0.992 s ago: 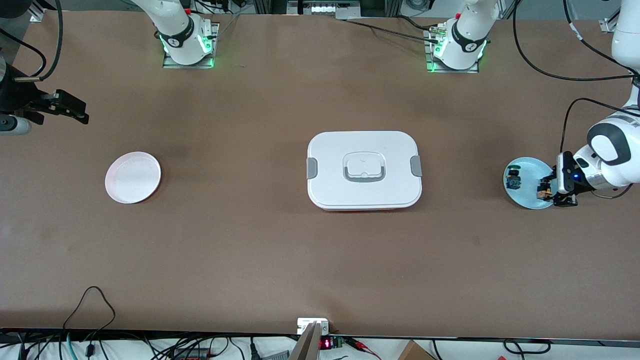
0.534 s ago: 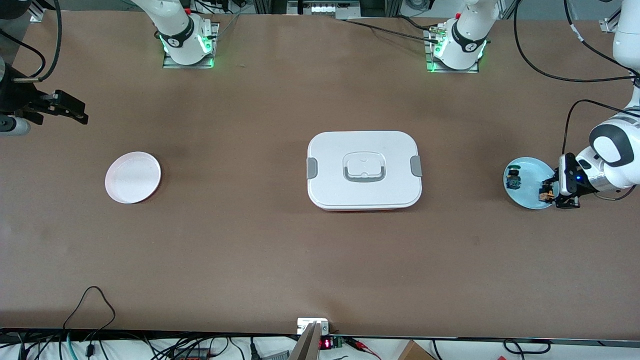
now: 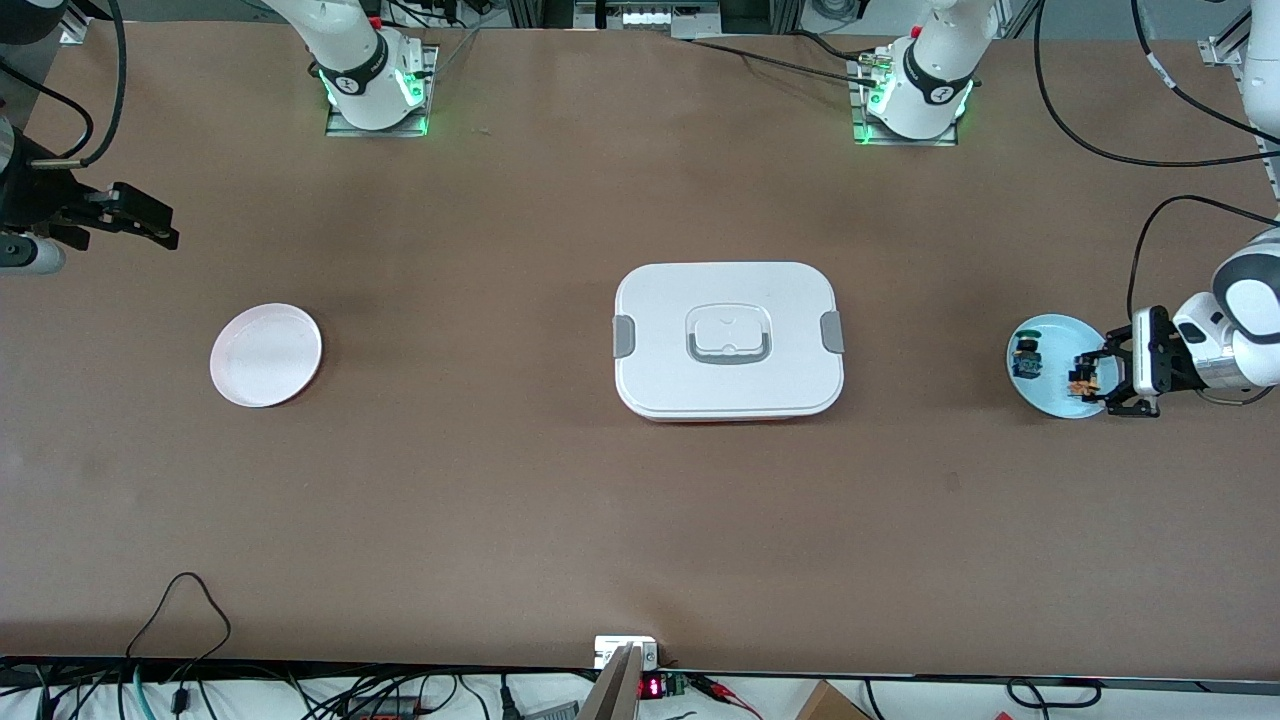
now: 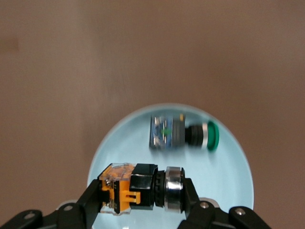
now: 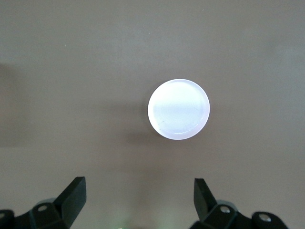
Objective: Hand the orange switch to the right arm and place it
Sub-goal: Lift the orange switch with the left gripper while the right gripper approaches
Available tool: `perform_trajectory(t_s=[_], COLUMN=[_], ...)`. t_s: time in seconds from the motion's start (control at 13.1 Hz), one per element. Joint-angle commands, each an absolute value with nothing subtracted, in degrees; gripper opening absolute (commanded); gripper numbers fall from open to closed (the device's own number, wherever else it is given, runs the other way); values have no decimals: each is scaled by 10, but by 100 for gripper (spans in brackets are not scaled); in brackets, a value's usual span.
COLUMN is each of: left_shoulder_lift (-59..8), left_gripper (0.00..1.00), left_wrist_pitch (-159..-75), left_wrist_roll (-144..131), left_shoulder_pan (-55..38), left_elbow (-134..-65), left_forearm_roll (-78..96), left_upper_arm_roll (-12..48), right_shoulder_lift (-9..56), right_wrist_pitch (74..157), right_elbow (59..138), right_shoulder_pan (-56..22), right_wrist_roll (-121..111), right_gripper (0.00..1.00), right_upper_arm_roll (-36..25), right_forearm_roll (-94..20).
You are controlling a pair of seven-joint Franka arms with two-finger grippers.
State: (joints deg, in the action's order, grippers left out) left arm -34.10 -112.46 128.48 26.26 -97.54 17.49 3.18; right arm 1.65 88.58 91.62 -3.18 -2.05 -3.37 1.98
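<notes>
Left claw (image 3: 1088,380) is clamped on the orange switch (image 4: 138,187), holding it over the blue plate (image 3: 1050,398) at the left arm's end of the worktop (image 3: 560,500). Green-capped switch (image 4: 183,134) lies on that plate, apart from the held one. Right claw (image 3: 150,222) hangs w/ fingers wide apart, nothing btwn them, above the worktop near the white plate (image 3: 266,355); that arm waits. White lidded box (image 3: 728,340) sits mid-worktop.
</notes>
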Motion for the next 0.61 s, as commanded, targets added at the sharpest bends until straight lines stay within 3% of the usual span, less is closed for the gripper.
perform_trajectory(t_s=[0.0, 0.23, 0.53], left_shoulder_lift=[-378, -380, -388], left_gripper=[0, 0, 0], left_wrist_pitch=[-989, -853, -840], left_wrist_roll=[1254, 1176, 1153], left_shoulder_pan=[229, 188, 120], left_elbow=[-887, -870, -878], left_forearm_roll=[252, 396, 638], left_upper_arm_roll=[33, 41, 121], right_shoulder_lift=[23, 27, 30], right_wrist_pitch=[881, 880, 861], right_elbow=[915, 916, 917], right_shoulder_pan=[-35, -33, -25], right_wrist_roll=[-25, -29, -29], right_gripper=[100, 100, 100], right_upper_arm_roll=[-30, -30, -35], right_forearm_roll=[18, 15, -72])
